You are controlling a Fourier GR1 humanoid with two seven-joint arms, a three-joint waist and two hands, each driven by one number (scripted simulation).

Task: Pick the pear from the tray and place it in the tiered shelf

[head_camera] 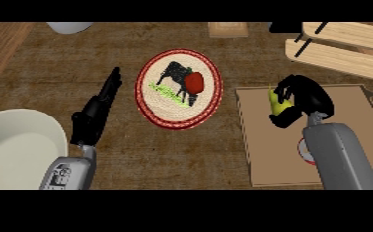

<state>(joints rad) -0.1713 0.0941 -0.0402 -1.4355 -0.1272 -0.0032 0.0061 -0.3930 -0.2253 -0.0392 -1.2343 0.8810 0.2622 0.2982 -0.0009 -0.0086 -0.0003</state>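
Note:
The yellow-green pear [278, 104] shows between the curled fingers and thumb of my right hand [304, 99], which is shut on it over the far left part of the brown tray [262, 142]. Most of the pear is hidden by the hand. The tiered shelf [331, 46], made of pale wooden boards with black posts, stands at the back right, beyond the hand. My left hand [94, 112] is open on the left side of the counter, fingers straight and pointing away from me.
A round plate [178, 89] with a red rim, a cow picture and a red fruit [194, 82] lies mid-counter. A white bowl-like object [25, 142] sits at the front left. A grey dish [70, 26] and a wooden block [227, 28] are at the back edge.

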